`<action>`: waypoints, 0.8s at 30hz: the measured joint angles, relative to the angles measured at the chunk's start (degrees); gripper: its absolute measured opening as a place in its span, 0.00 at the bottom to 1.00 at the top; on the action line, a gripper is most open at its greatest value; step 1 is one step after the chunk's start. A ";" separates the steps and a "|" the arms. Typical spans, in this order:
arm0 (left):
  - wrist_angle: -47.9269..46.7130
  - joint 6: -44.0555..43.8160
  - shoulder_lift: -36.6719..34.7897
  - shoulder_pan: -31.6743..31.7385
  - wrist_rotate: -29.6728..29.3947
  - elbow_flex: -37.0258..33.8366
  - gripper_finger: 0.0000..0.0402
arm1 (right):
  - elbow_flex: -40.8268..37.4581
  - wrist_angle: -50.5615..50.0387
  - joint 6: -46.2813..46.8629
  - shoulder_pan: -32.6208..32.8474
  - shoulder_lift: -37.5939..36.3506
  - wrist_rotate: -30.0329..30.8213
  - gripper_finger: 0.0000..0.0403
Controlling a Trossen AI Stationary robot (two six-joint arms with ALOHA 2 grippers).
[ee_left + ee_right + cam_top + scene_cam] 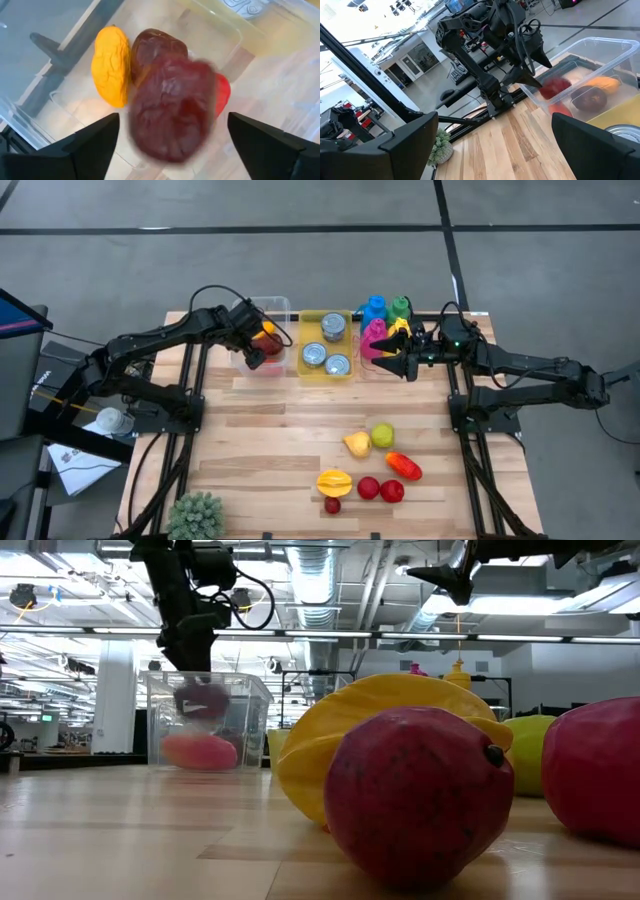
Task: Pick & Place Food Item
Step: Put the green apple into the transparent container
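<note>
The wooden table [300, 430] carries a row of containers along its far edge: a clear plastic bin [262, 340] towards the far left corner, a yellow tray of cans [327, 345] at the middle, and coloured bottles [386, 320] beyond it to the right. Loose fruit [372, 470] lies in a cluster near the front edge, right of centre.

The left gripper [255, 340] hangs over the clear bin with its fingers spread apart and nothing between them. Directly beneath it a dark red fruit [170, 110], blurred, is dropping free into the bin, above a yellow fruit [110, 65] and other red pieces already inside. So the item lies straight below the claw, and its long axis cannot be told.

The right gripper [400, 352] waits by the bottles, its fingers also apart and empty. By my judgement it is the nearer arm to the remaining fruit.
</note>
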 joint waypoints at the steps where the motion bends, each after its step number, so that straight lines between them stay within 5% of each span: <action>1: -0.14 -0.06 0.00 0.00 0.00 0.00 0.91 | 0.00 0.00 -0.02 0.00 -0.02 0.00 0.95; 11: -5.13 -0.07 -0.04 -0.56 0.09 4.39 0.92 | 0.00 -2.80 -0.02 -0.01 -0.02 0.00 0.95; 18: -1.27 -0.04 -0.13 -3.40 4.05 13.51 0.90 | -0.02 -25.78 3.46 1.80 0.86 0.03 0.95; 24: 5.87 -0.02 -0.20 -4.59 5.53 16.46 0.91 | -0.02 -38.73 3.80 10.01 1.82 2.59 0.95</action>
